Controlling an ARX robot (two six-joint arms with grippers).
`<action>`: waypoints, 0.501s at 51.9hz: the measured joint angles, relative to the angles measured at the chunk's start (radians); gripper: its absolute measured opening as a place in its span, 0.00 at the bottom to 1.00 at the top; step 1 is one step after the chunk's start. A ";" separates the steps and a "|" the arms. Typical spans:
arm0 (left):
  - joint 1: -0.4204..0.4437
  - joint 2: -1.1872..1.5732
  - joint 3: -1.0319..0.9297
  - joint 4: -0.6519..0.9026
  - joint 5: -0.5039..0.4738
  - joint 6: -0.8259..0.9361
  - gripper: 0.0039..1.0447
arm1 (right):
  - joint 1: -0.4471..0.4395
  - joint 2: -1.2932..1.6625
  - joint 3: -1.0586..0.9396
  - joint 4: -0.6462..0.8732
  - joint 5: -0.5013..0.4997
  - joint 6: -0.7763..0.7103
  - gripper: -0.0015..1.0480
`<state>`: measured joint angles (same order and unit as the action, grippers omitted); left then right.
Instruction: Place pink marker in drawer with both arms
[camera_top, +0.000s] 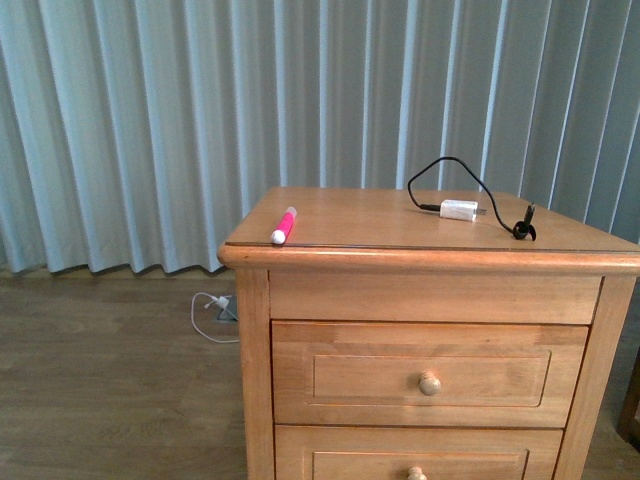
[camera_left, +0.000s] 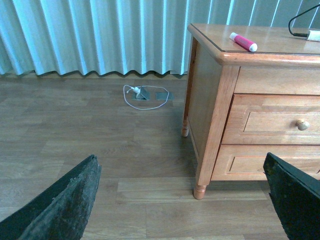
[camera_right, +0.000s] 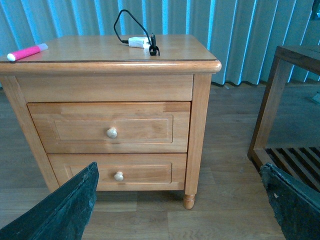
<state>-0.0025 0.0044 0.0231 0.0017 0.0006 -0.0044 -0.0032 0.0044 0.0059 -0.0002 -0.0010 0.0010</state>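
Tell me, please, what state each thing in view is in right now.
Upper drawer: shut.
Lower drawer: shut.
Pink marker: lying flat on the nightstand top, untouched.
Charger plug: lying on top, black cable attached.
Left end effector: open, empty.
Right end effector: open, empty.

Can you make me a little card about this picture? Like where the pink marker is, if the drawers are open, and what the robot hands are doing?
Pink marker: lying on the nightstand top, near its front left corner
Upper drawer: shut
Lower drawer: shut
Left gripper: open, holding nothing
Right gripper: open, holding nothing
Also on top: white charger plug with black cable
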 joint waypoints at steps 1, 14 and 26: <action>0.000 0.000 0.000 0.000 0.000 0.000 0.95 | 0.000 0.000 0.000 0.000 0.000 0.000 0.92; 0.000 0.000 0.000 0.000 0.000 0.000 0.95 | 0.000 0.000 0.000 0.000 0.000 0.000 0.92; 0.000 0.000 0.000 0.000 0.000 0.000 0.95 | 0.000 0.000 0.000 0.000 0.000 0.000 0.92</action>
<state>-0.0025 0.0044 0.0231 0.0017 0.0006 -0.0044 -0.0032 0.0044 0.0059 -0.0002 -0.0010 0.0010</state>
